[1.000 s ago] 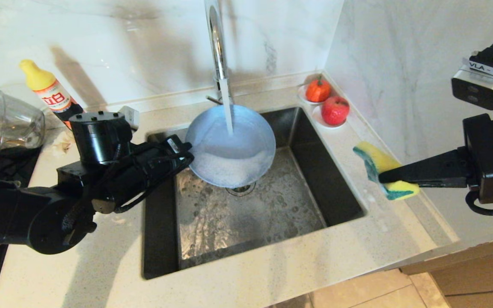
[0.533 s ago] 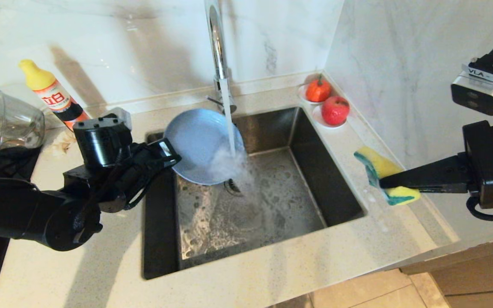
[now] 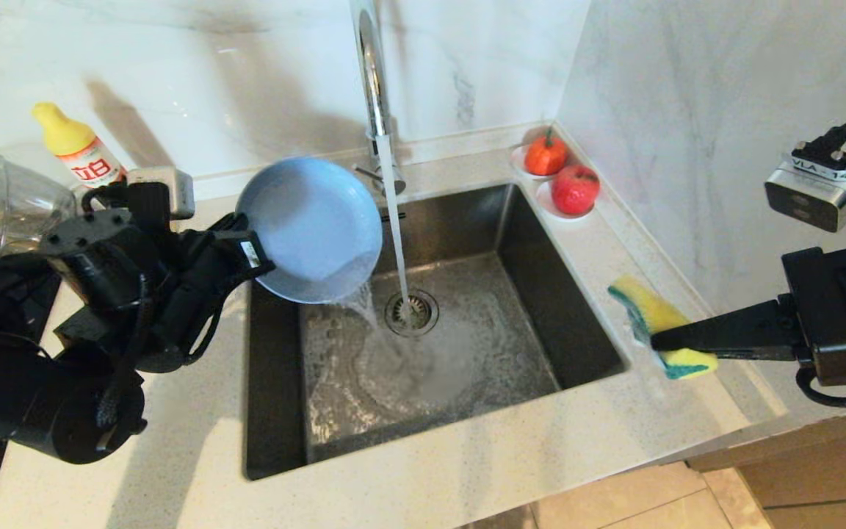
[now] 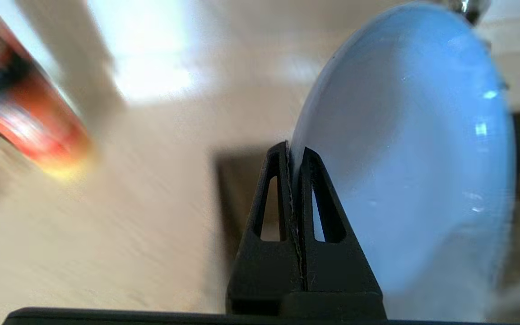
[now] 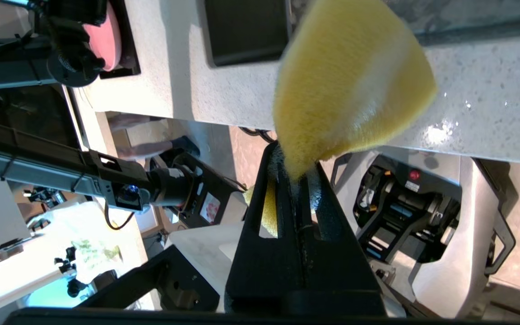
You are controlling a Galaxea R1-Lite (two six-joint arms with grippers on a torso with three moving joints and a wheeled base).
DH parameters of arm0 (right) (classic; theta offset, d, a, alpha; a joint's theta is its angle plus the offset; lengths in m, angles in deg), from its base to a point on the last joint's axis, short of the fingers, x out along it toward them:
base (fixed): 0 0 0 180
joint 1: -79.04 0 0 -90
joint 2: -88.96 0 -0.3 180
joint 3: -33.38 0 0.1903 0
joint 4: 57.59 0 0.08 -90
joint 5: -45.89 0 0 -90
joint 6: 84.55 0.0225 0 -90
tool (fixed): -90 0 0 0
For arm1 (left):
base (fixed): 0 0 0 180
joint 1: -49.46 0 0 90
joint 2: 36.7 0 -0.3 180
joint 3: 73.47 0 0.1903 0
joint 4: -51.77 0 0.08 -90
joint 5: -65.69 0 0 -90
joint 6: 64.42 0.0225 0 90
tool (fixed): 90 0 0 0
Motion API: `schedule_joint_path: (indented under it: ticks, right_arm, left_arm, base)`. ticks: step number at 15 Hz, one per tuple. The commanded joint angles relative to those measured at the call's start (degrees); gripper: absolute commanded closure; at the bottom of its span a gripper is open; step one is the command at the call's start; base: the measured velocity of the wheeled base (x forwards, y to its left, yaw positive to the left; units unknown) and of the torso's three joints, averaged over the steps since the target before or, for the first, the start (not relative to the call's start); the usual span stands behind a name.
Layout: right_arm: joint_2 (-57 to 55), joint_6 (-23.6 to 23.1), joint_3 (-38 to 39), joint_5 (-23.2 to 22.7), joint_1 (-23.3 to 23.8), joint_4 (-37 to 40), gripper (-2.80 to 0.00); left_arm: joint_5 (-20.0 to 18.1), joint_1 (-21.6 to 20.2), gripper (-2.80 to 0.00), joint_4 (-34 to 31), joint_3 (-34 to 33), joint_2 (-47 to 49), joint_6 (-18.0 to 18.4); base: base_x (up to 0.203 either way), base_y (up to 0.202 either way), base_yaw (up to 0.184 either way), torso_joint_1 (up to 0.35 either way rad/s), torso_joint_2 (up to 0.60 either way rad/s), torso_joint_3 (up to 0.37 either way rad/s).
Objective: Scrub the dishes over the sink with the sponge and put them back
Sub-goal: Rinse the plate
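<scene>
Head view, left gripper [image 3: 250,250]: pressed together on the rim of the grey-blue plate [image 3: 311,228], held tilted above the left back corner of the sink [image 3: 577,316], clear of the water stream.
Head view, plate drainage: water spills off the lowered edge into the basin beside the drain strainer [image 3: 411,311].
Head view, faucet [image 3: 371,81]: running; stream lands at the strainer, just beside the plate but not on it.
Head view, right gripper [image 3: 654,339]: pinching the sponge [image 3: 656,323] above the counter [image 3: 467,477] right of the sink, well apart from the plate.
Head view, surroundings: soap bottle [image 3: 78,150] and glass jug [image 3: 23,198] at back left; two red fruits [image 3: 562,176] at the back right corner.
Left wrist view: both fingers [image 4: 282,198] closed on the thin plate edge; plate face wet and glossy.
Right wrist view: sponge [image 5: 350,90] squeezed at one end between the fingers, yellow body bulging out past them.
Handling, plate: judged stiff, breakable, slick when wet; an edge pinch is the only hold, so slip risk is real while tilted.
Handling, sponge: soft, light, compressible; grips securely anywhere.
</scene>
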Motion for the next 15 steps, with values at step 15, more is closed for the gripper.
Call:
schedule_joint_path:
  ticks: [15]
  right_arm:
    - [0.53,0.07,1.58,-0.39,0.20,-0.02,0.00]
  left_arm:
    - [-7.11,-0.15,0.00,12.15,-14.04,-5.17,22.55]
  base:
    - [0.000,0.000,0.000,0.000,0.00,0.000]
